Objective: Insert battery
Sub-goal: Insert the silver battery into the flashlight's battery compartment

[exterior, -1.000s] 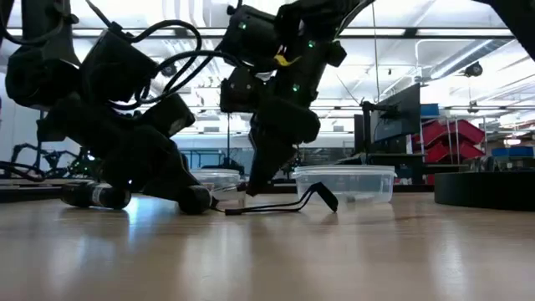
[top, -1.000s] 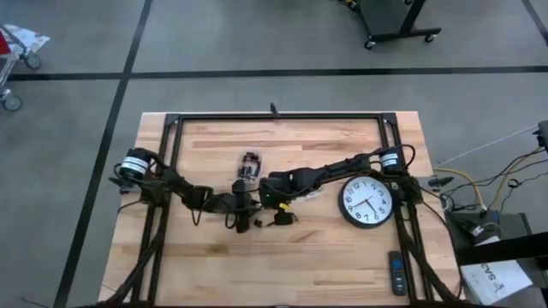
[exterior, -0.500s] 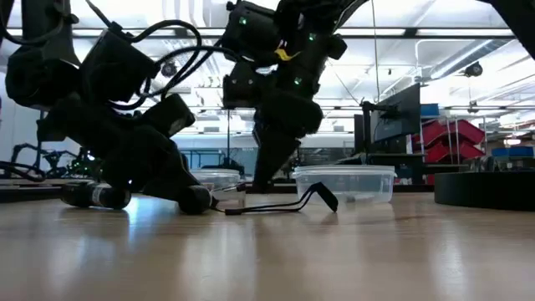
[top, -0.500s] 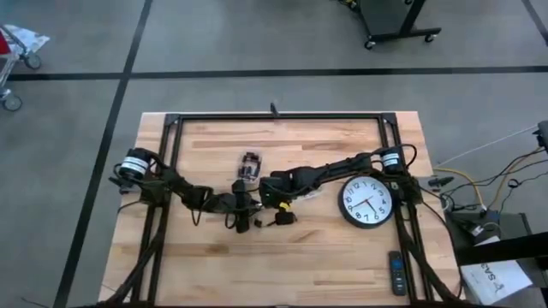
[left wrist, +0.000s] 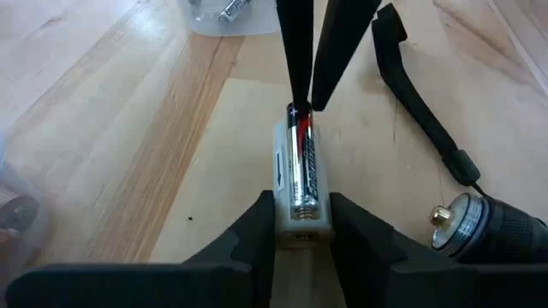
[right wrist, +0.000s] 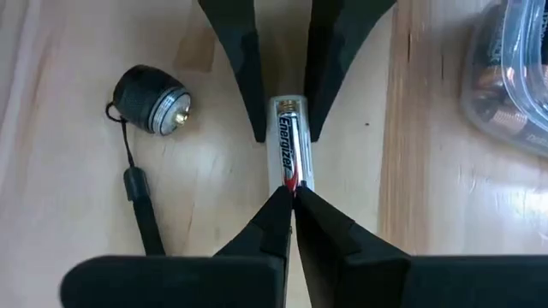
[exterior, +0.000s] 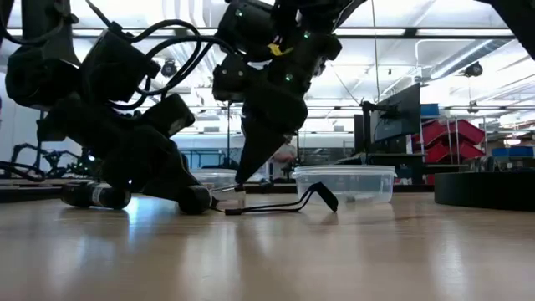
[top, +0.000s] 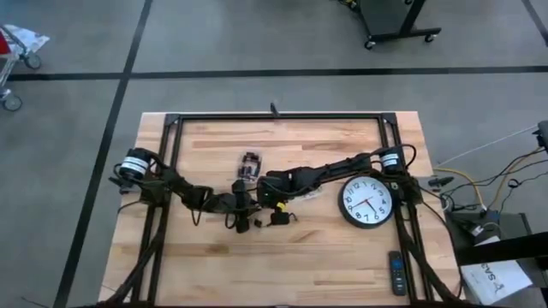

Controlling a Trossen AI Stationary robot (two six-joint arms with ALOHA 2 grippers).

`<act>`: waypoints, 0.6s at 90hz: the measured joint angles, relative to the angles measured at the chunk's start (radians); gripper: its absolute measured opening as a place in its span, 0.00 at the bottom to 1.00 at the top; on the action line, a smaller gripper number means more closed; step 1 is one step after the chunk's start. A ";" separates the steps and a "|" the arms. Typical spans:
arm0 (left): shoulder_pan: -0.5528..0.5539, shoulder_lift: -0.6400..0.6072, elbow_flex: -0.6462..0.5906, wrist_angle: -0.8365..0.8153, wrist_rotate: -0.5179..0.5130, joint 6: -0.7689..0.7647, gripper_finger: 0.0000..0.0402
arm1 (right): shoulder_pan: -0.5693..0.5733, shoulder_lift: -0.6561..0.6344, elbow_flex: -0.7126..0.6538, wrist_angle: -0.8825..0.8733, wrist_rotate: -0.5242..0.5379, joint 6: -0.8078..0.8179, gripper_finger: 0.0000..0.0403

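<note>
Silver AA battery (left wrist: 303, 167) lies in a clear holder (left wrist: 300, 224) pinched by the left end effector (left wrist: 301, 224) mid-surface. Right end effector (right wrist: 292, 198), fingertips pressed together, pushes its end; seating looks underway, needing firm downward pressure next.

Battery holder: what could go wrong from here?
1. The right gripper pushes the battery with shut fingertips on one end only; they could slip off, leaving it unseated.
2. The left gripper clamps just the holder end; a push might pivot it.
3. The flashlight cap and its lanyard lie close and could snag.
</note>
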 joint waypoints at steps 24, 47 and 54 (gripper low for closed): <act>0.000 0.000 0.000 0.000 0.000 0.000 0.22 | 0.002 -0.019 0.009 -0.043 0.001 -0.011 0.01; 0.000 0.000 0.000 0.000 0.000 0.000 0.20 | 0.000 -0.012 0.009 -0.033 0.002 -0.010 0.01; 0.000 0.000 0.000 0.000 0.000 0.000 0.21 | 0.000 0.000 0.008 -0.033 0.002 -0.008 0.01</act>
